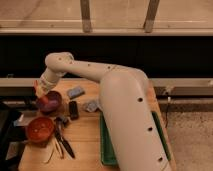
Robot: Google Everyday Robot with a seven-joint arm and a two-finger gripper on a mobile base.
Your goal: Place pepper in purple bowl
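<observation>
Over the table's left end: the gripper (40, 89) hangs just above the far-left rim of the purple bowl (49, 102), at the tip of the big white arm (120, 100) that sweeps in from the lower right.
Gripper state: cannot tell how it stands; the wrist blocks most of the business end.
Pepper: cannot make it out; an orange-red sliver (37, 91) shows right at the gripper, beside the bowl's left rim, but what it belongs to is unclear. Held or not, cannot tell.
Purple bowl: upright on the wooden table (85, 145), near the back-left corner, a reddish patch visible inside it.
Orange bowl (40, 128): sits nearer the camera than the purple one, close to it but apart.
Blue-grey item (76, 92): lies right of the purple bowl, toward the back edge.
Dark block (73, 109): a small black oblong between the purple bowl and the arm.
Grey crumpled item (92, 105): just right of the dark block, tucked against the arm.
Utensils (64, 142): dark-handled pieces lie fanned out right of the orange bowl, with a pale one (48, 153) near the front edge.
Green tray (106, 145): at the table's right side, mostly hidden behind the arm.
</observation>
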